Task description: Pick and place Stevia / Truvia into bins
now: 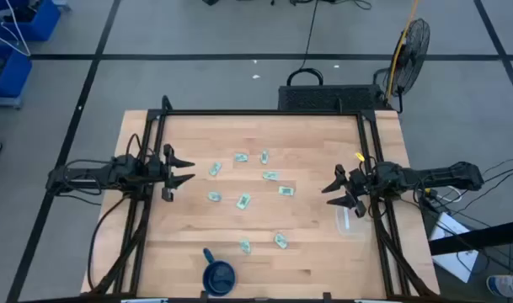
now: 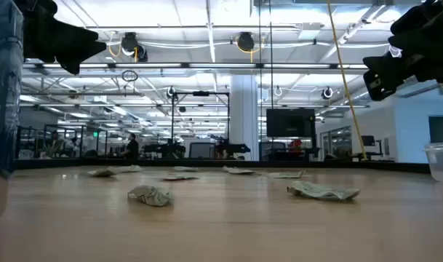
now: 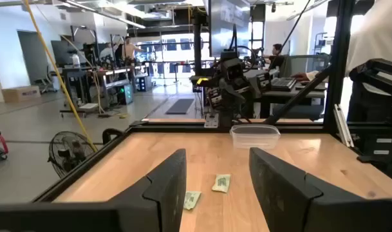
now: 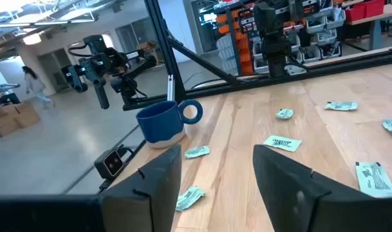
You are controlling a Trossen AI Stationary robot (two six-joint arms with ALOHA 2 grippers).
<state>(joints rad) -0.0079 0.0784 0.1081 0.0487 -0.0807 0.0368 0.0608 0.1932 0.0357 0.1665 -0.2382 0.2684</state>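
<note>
Several small pale green and white sachets (image 1: 243, 201) lie flat and scattered on the wooden table's middle; some show in the low view (image 2: 150, 194), the left wrist view (image 3: 221, 183) and the right wrist view (image 4: 282, 142). The clear plastic tub (image 1: 350, 220) stands at the table's right side, also in the left wrist view (image 3: 255, 136). My left gripper (image 1: 185, 169) hovers open above the table's left side. My right gripper (image 1: 330, 191) hovers open near the right edge, just left of the tub. Neither touches anything.
A dark blue mug (image 1: 219, 274) with a handle stands at the table's near edge, also in the right wrist view (image 4: 162, 122). A black frame (image 1: 264, 113) runs along the table's far and side edges. A fan (image 1: 408, 46) stands on the floor beyond the far right corner.
</note>
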